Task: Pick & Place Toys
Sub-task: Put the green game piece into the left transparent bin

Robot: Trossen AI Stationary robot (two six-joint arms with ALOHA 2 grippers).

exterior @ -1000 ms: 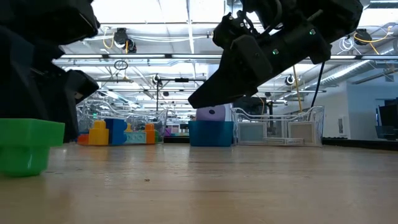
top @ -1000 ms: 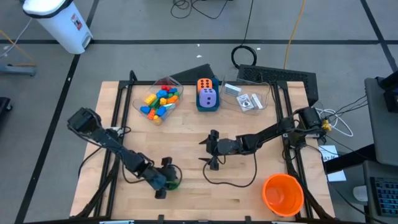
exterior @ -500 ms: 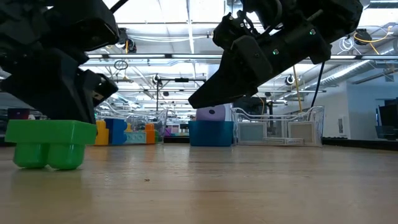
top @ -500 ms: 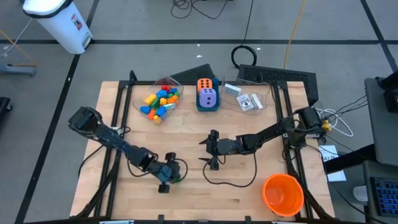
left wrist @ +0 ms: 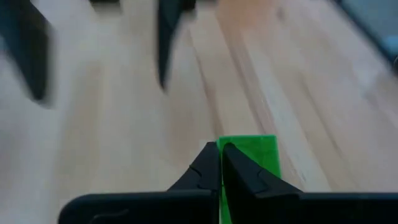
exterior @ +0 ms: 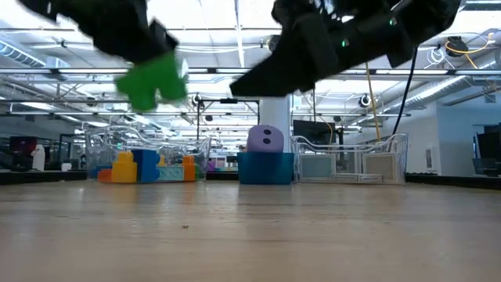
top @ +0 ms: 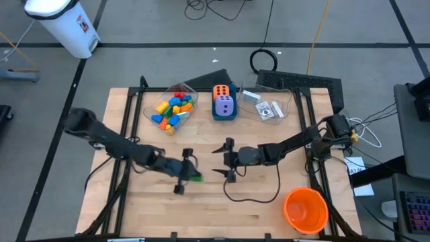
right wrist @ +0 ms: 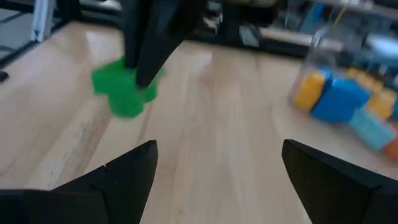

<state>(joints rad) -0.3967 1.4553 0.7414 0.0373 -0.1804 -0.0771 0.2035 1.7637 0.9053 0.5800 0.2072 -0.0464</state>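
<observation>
A green building brick (exterior: 153, 78) hangs in the air above the table's middle, with my left gripper (top: 187, 169) shut on it; it also shows as the green brick (right wrist: 124, 92) in the right wrist view. My right gripper (top: 227, 160) hovers open just to its right, with nothing between its fingers. At the far edge, other bricks lie in a clear tub (top: 173, 107). An orange and a purple die sit in a blue box (top: 224, 114). White cards lie in a second clear tub (top: 269, 109). My left gripper pinches the green brick's upper part (left wrist: 249, 149) between its two fingertips, which slant down from the table's left. The fingers (left wrist: 211, 168) hide the exact spot. The brick hangs below them, tilted and lifted clear of the table (exterior: 153, 78).
A big orange cup (top: 306, 210) stands at the near right corner. The tubs and the blue box line the far edge. Bare wood (top: 222, 215) lies between the grippers and the near edge.
My left gripper has shut on the green brick, which stood on the table near the front edge. It has lifted the brick clear and carried it up, toward the far edge and a little to the right, nearer my right gripper. The brick now hangs tilted.
</observation>
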